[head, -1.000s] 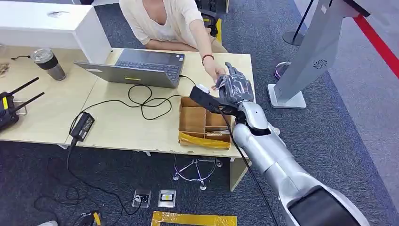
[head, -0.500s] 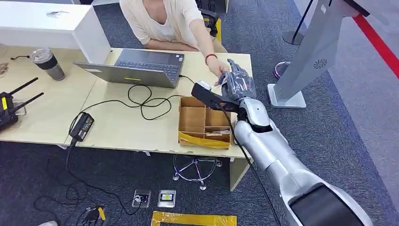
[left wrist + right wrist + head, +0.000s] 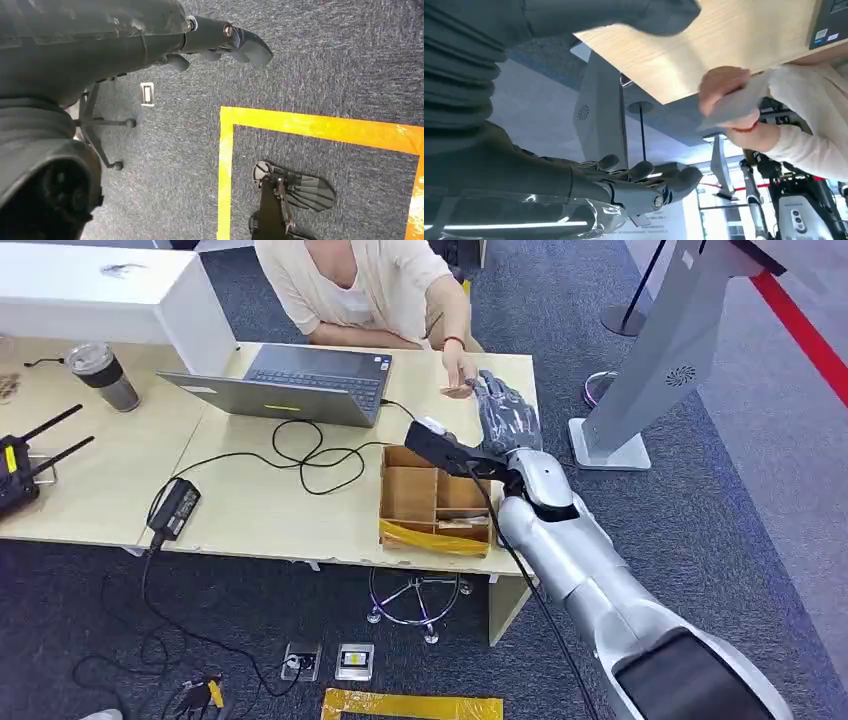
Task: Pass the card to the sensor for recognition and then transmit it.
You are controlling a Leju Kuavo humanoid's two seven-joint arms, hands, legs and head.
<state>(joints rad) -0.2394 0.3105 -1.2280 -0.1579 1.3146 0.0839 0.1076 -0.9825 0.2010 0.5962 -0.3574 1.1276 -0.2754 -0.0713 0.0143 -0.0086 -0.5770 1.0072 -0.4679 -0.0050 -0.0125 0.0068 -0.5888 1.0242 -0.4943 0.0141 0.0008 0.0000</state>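
Grey card [image 3: 736, 104]: in person's hand [image 3: 724, 92] | right hand [image 3: 507, 412]: empty, fingers apart, nearby

I see a grey card [image 3: 734, 106] in a person's hand [image 3: 724, 95], cream sleeve [image 3: 809, 125] at three o'clock; pale wood table [image 3: 300, 500], brown cardboard box [image 3: 432, 500], dark speckled carpet [image 3: 320, 60] with yellow tape [image 3: 320, 127].

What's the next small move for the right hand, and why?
Probably draw the right hand back from the table edge. The person's hand holds the card, clear of the robot's fingers, which are spread and hold nothing, so the handover looks done.
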